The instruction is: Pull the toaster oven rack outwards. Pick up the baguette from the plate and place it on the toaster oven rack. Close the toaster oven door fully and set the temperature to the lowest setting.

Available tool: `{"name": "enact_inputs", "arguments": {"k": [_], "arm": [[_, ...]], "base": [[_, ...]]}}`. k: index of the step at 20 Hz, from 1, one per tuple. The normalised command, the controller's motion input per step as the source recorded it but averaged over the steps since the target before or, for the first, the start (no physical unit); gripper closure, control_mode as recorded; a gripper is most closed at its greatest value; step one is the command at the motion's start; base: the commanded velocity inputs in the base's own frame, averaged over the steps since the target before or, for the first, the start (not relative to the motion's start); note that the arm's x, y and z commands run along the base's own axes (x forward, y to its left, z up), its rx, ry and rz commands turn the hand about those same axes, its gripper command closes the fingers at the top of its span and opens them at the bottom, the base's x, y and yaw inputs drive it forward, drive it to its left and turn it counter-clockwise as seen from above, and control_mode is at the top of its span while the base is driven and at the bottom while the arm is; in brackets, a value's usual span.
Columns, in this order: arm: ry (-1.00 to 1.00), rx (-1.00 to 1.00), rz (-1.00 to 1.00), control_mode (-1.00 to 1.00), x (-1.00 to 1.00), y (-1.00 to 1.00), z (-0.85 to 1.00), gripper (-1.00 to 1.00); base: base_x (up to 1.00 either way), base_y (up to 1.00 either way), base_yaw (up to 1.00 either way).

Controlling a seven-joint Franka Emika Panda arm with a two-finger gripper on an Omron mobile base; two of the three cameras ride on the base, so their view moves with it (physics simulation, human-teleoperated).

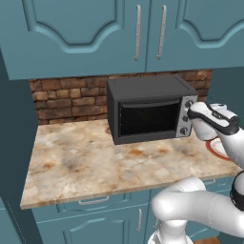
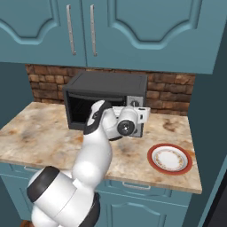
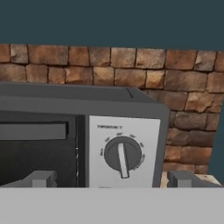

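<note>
The black toaster oven (image 1: 147,107) stands on the counter against the brick wall, and its toaster oven door (image 1: 148,119) is upright and shut. The dark glass hides the toaster oven rack, and the baguette is out of view. My gripper (image 3: 113,179) hovers open just in front of the silver control panel (image 3: 124,153). Its two fingertips (image 3: 41,178) straddle the top knob (image 3: 122,155) without touching it. From the right base view my hand (image 2: 133,117) covers the panel. The white plate with the orange-red rim (image 2: 170,158) lies bare on the counter, right of the oven.
The marble counter (image 1: 86,157) stretches left of the oven to a teal side wall. Teal upper cabinets (image 1: 119,28) hang above, close over the oven top. The brick backsplash (image 3: 131,65) runs behind. More knobs (image 1: 183,131) sit lower on the panel.
</note>
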Motion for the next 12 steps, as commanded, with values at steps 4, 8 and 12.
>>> {"name": "enact_inputs", "arguments": {"k": [4,8,12], "arm": [[-0.04,0.0,-0.02,-1.0,0.0,-0.14,-0.01,-1.0],[-0.01,0.0,-0.01,-1.0,-0.01,-0.08,-0.02,-1.0],[0.0,0.0,0.0,-1.0,-0.06,0.0,-0.04,-1.0]], "base": [[0.0,0.0,0.0],[0.0,0.0,0.0],[0.0,0.0,0.0]]}}
